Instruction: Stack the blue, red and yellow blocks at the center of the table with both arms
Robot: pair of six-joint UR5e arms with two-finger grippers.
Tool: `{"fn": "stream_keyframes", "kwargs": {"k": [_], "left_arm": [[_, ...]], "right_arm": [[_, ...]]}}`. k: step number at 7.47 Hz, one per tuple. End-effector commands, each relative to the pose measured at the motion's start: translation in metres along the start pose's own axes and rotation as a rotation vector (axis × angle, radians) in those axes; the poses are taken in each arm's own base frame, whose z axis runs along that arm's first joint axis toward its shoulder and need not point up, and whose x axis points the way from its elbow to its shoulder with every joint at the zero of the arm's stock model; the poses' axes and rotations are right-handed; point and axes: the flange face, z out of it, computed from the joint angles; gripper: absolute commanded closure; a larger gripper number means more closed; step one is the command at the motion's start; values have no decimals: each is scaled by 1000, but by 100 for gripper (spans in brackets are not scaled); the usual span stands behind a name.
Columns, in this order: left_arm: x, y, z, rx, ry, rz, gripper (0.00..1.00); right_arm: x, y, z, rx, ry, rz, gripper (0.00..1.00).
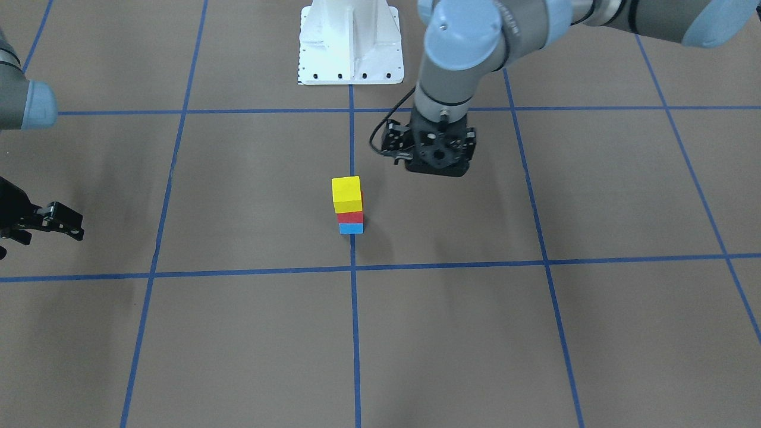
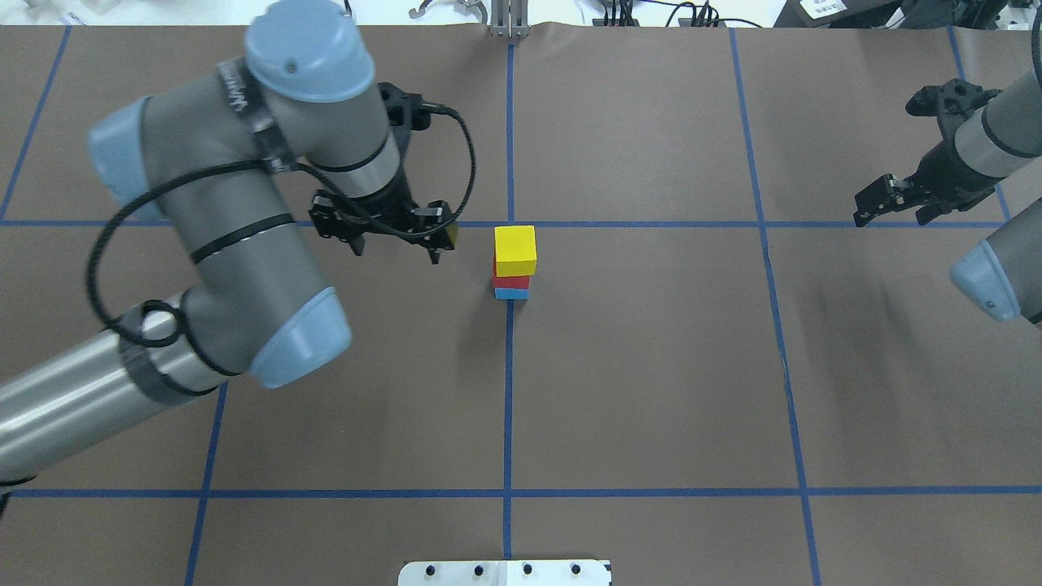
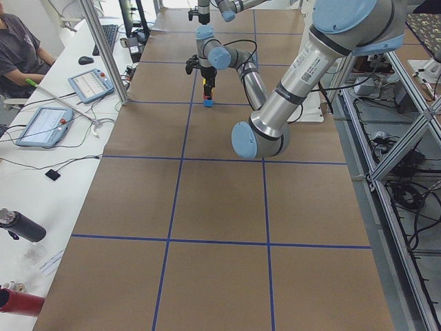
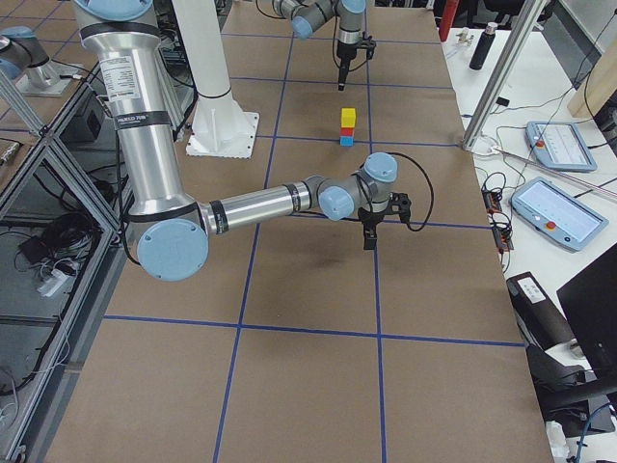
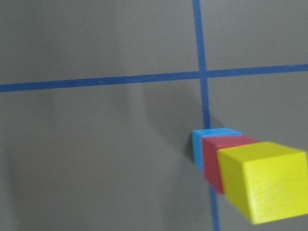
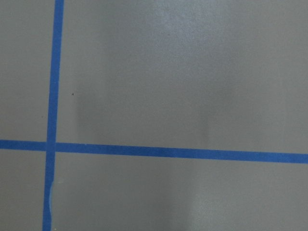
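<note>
The stack stands at the table's center on a tape line: yellow block on red block on blue block. It shows again in the front view, with yellow block, red block and blue block, and in the left wrist view. My left gripper hovers just to the stack's left, open and empty, apart from the blocks. My right gripper is far off at the table's right side, open and empty.
The brown table carries a grid of blue tape lines. The white robot base stands at the robot's side. The right wrist view shows only the table with a tape crossing. Operators' desks with tablets lie beyond the far edge.
</note>
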Motion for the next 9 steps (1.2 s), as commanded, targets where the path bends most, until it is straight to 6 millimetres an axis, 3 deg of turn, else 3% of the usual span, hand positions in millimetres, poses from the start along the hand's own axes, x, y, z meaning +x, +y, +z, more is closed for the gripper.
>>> {"fn": "stream_keyframes", "kwargs": {"k": [1, 3, 4, 5, 6, 8, 9], "left_arm": [[-167, 37, -31, 33, -78, 112, 0], [-320, 46, -56, -9, -82, 202, 0], [-387, 45, -58, -21, -103, 137, 0], [-437, 34, -56, -9, -101, 120, 0], [-498, 29, -55, -11, -64, 61, 0], [-580, 23, -48, 8, -42, 72, 0], [-581, 18, -47, 13, -42, 71, 0]], "right_arm": [[11, 0, -9, 12, -2, 12, 1], [53, 19, -37, 44, -1, 13, 1], [77, 22, -56, 67, -9, -11, 1], [107, 22, -78, 85, -27, -3, 1], [135, 29, -90, 97, -31, -20, 1], [154, 31, -111, 119, -59, -2, 1], [158, 31, -116, 92, -66, 39, 1]]}}
